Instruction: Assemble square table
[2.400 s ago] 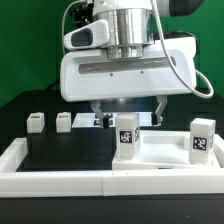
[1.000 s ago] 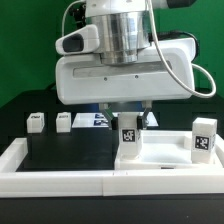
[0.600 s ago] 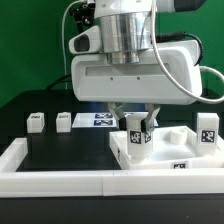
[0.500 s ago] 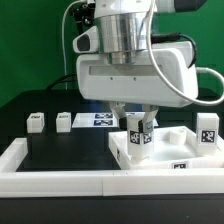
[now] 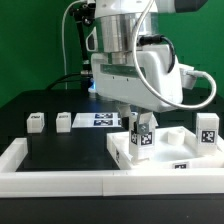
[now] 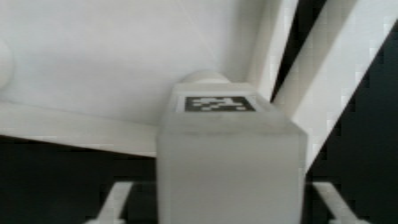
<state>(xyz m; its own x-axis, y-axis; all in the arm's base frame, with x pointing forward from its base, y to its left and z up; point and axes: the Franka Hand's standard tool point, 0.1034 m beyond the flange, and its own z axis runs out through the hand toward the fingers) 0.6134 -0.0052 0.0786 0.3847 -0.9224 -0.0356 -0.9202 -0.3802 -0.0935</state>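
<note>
The white square tabletop (image 5: pixel 160 163) lies at the exterior view's right, tray side up. One tagged white leg (image 5: pixel 141 137) stands upright in its near left corner. Another leg (image 5: pixel 208 131) stands at its far right corner. My gripper (image 5: pixel 141 121) hangs over the first leg, one finger on each side of its top. In the wrist view the leg (image 6: pixel 228 150) fills the middle, and both fingers (image 6: pixel 118 200) are closed on its sides, so the gripper (image 6: pixel 222 206) is gripping it. The tabletop (image 6: pixel 89 80) lies behind. Two loose legs (image 5: pixel 37 122) (image 5: pixel 63 121) lie at the left.
The marker board (image 5: pixel 100 120) lies flat behind the tabletop. A long white rim (image 5: pixel 60 180) borders the black surface at the front and left. The arm's bulky wrist housing (image 5: pixel 140 75) overhangs the middle of the scene.
The tabletop has turned, showing a tag on its front edge. Since half a second ago the wrist has rotated about its vertical axis above the leg.
</note>
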